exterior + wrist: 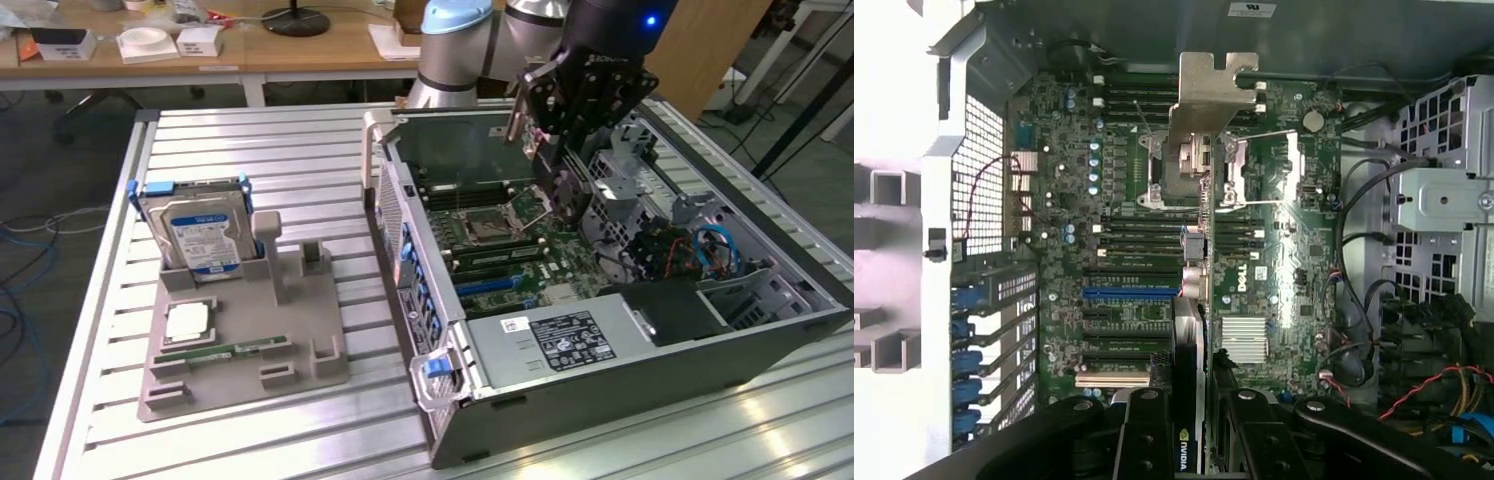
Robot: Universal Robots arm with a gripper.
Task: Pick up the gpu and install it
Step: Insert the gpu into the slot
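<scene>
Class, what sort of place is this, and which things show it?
Probably a robotics lab: a robot arm holds a gpu inside an open PC case on a metal table, with cluttered desks behind.

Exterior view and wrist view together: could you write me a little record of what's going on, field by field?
claw: shut on the gpu
gpu: held on edge above the motherboard, silver bracket at the end away from the claw, not yet in a slot
computer case: lying open on the slatted table
grey holder: at the exterior view's left, beside the case
hard drive: standing in the holder
RAM stick: lying in the holder
</scene>
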